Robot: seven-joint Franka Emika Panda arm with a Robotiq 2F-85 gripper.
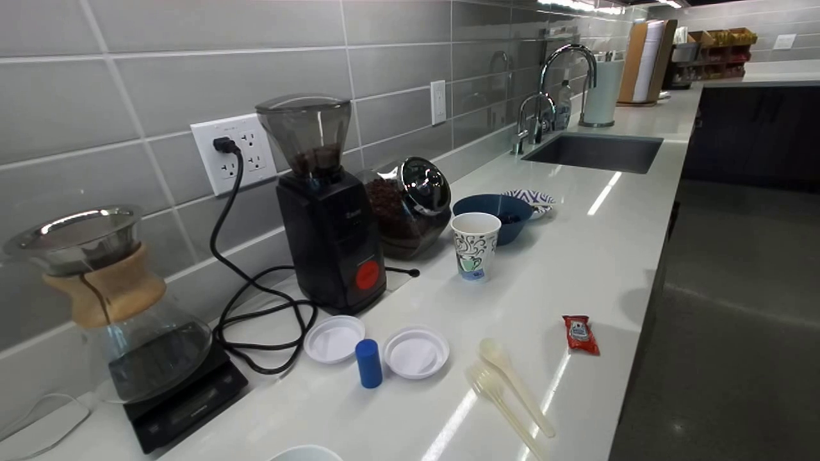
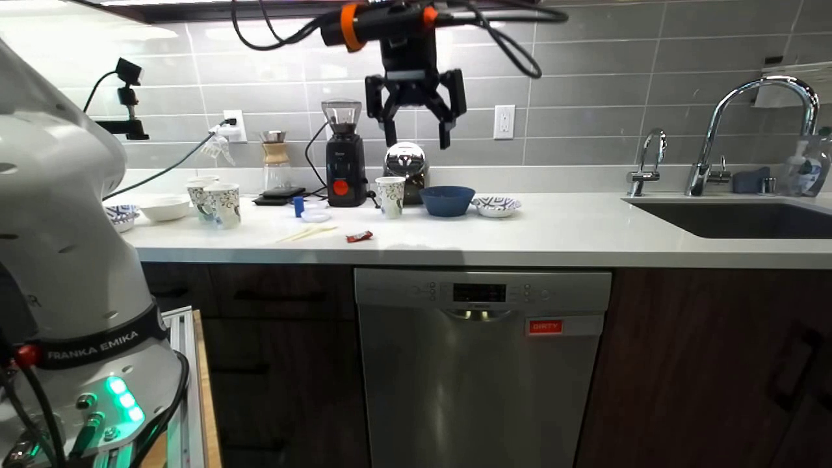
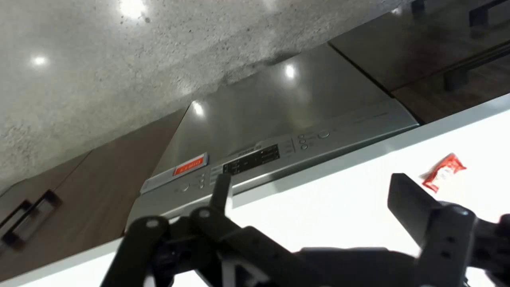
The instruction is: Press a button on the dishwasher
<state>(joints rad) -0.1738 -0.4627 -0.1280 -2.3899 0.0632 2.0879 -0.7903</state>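
In an exterior view, the gripper [image 2: 418, 142] is held near twelve o'clock, higher than the counter [image 2: 585, 224], its jaws spread apart. From it, the dishwasher [image 2: 481, 383] is found near six o'clock, well apart, set beneath the counter's front edge, with the control panel [image 2: 484, 291] just under that edge. A broad white stretch is shown between the patterned bowl [image 2: 496, 207] and the sink [image 2: 747, 224] toward three o'clock. The arm [image 2: 58, 214] at nine o'clock and the dishwasher's foot are cut off by the frame; the panel's small markings cannot be read.

In an exterior view, the front edge is seen running from five o'clock up to two, with floor [image 1: 724, 288] beyond it at three. A red packet [image 1: 580, 335] is laid near that edge at four. A glass jar [image 1: 416, 224] is partly hidden by the black grinder [image 1: 330, 243], and a pale rim [image 1: 306, 454] near seven is cut off.

In the wrist view, the same edge is traced from eight o'clock to three. The fingers [image 3: 412, 207] are seen wide apart, with the dishwasher's front toward eleven from them, its red label [image 3: 188, 166] upside down. By the finger at seven, part of the control panel is covered; the counter's detail is lost in glare.
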